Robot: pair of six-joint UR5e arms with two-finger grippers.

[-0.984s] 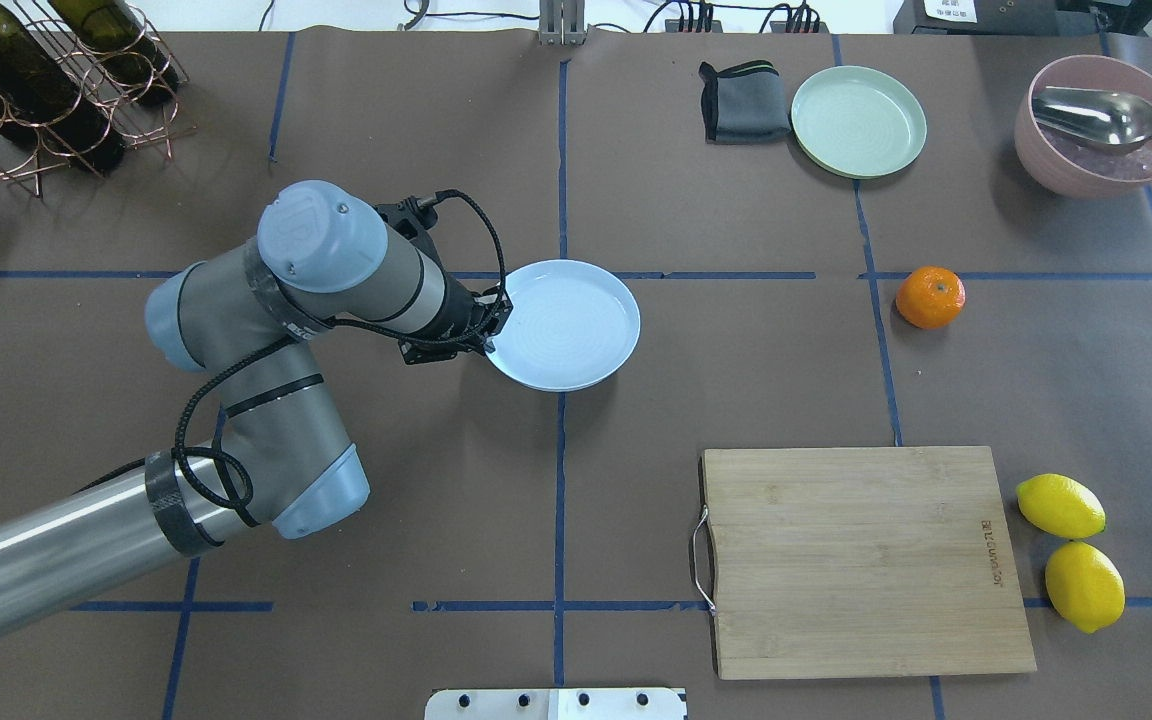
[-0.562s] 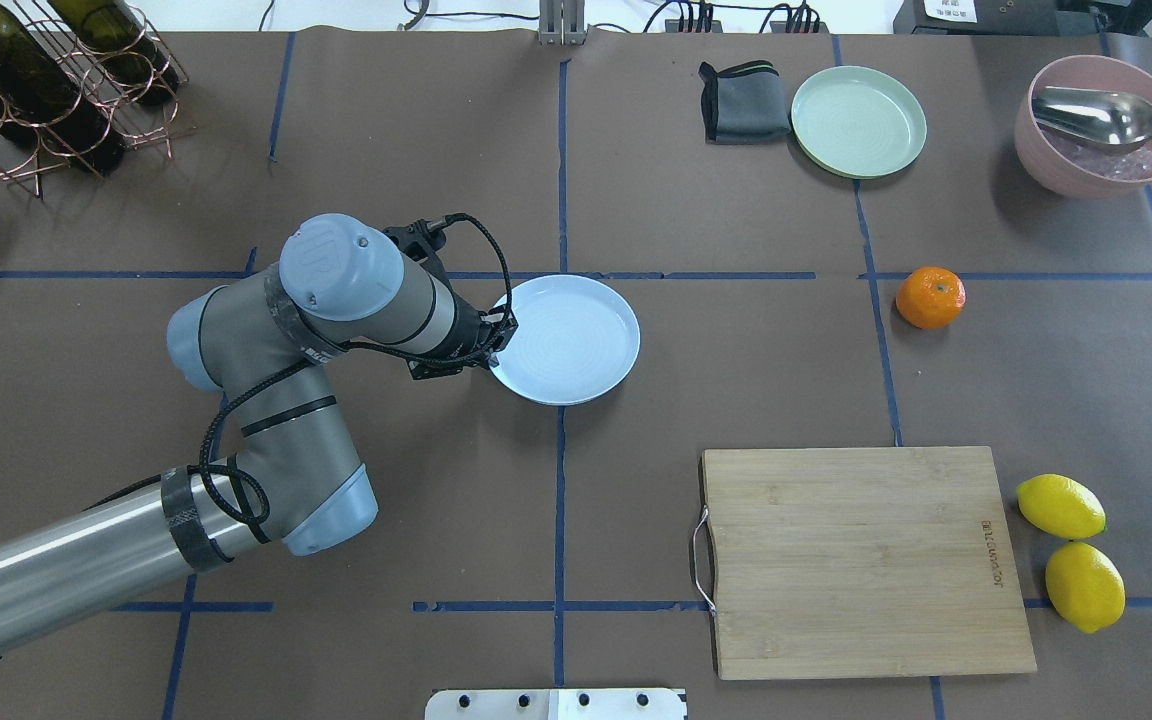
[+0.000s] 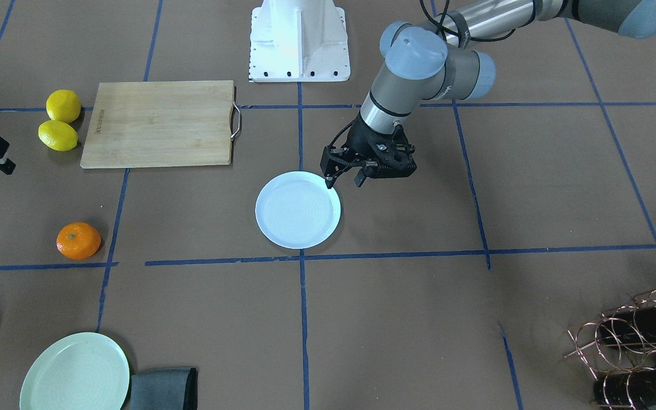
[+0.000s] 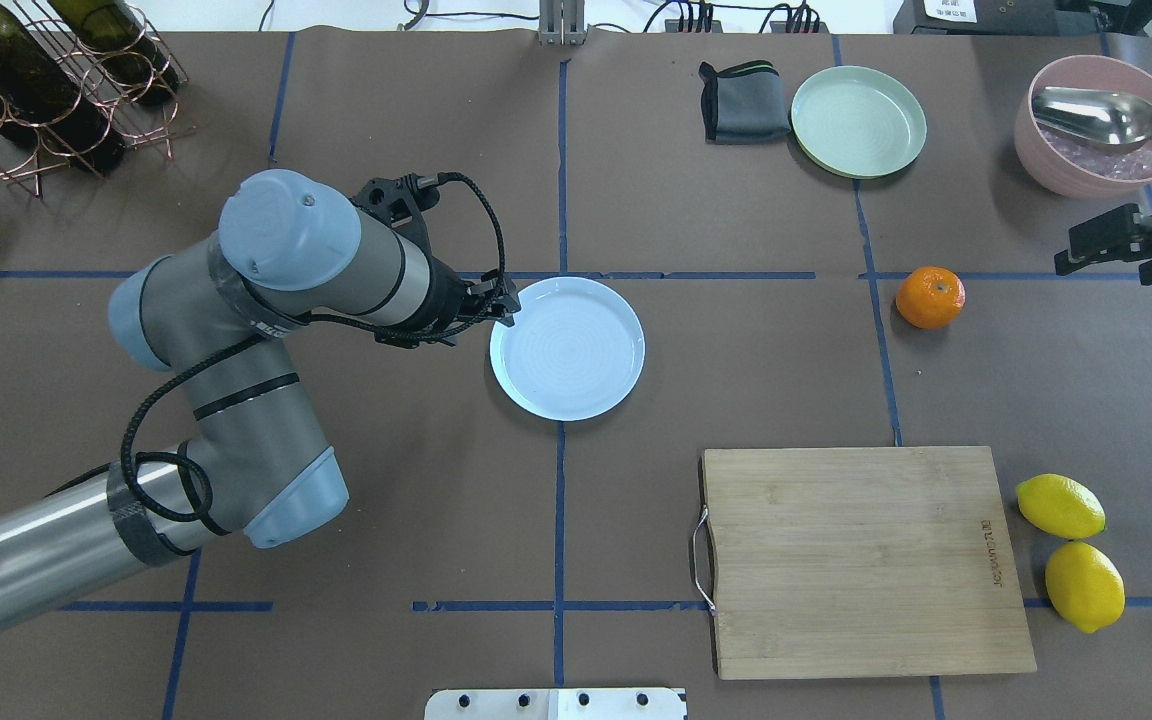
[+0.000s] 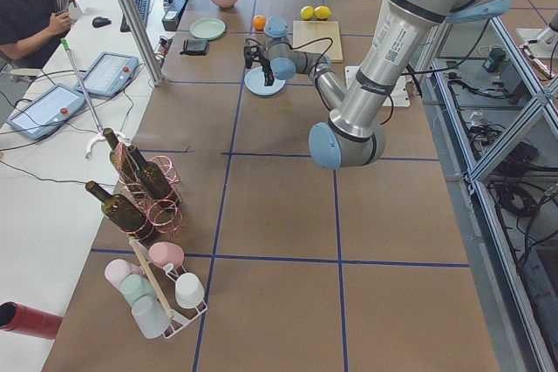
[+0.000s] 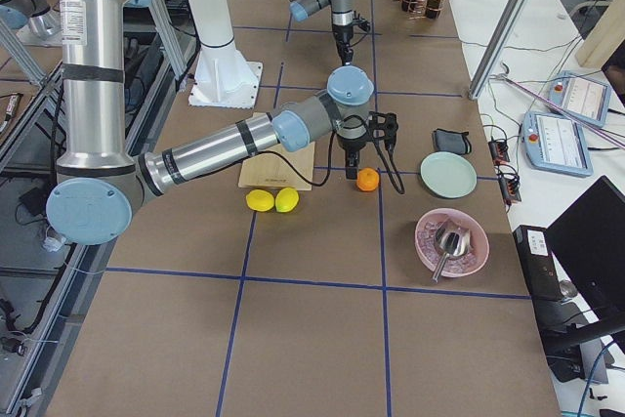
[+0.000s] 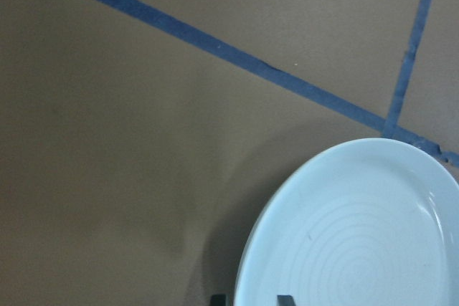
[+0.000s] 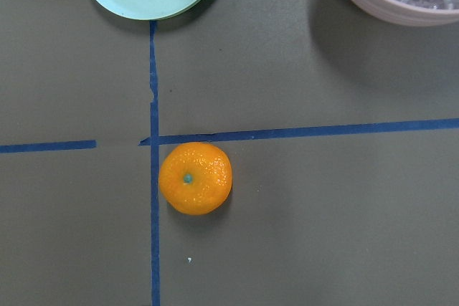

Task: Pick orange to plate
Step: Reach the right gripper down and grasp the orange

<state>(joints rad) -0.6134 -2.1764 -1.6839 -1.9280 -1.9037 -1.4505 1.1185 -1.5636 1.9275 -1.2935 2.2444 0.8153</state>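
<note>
The orange (image 4: 930,297) lies on the brown table, right of centre, and sits just under the middle of the right wrist view (image 8: 195,178). The pale blue plate (image 4: 567,348) rests flat near the table's centre (image 3: 298,209). My left gripper (image 4: 503,303) hovers at the plate's left rim, open and holding nothing; the left wrist view shows the plate (image 7: 358,234) below it. My right gripper (image 4: 1066,252) comes in from the right edge, to the right of the orange and apart from it, with its fingers spread.
A mint-green plate (image 4: 858,121) and folded grey cloth (image 4: 744,102) lie at the back. A pink bowl (image 4: 1101,160) with a metal scoop stands back right. Cutting board (image 4: 861,560) and two lemons (image 4: 1061,506) sit front right; bottle rack (image 4: 36,80) back left.
The left gripper set the plate down, let go and rose off its rim. The right gripper has come into view from the right edge toward the orange.
</note>
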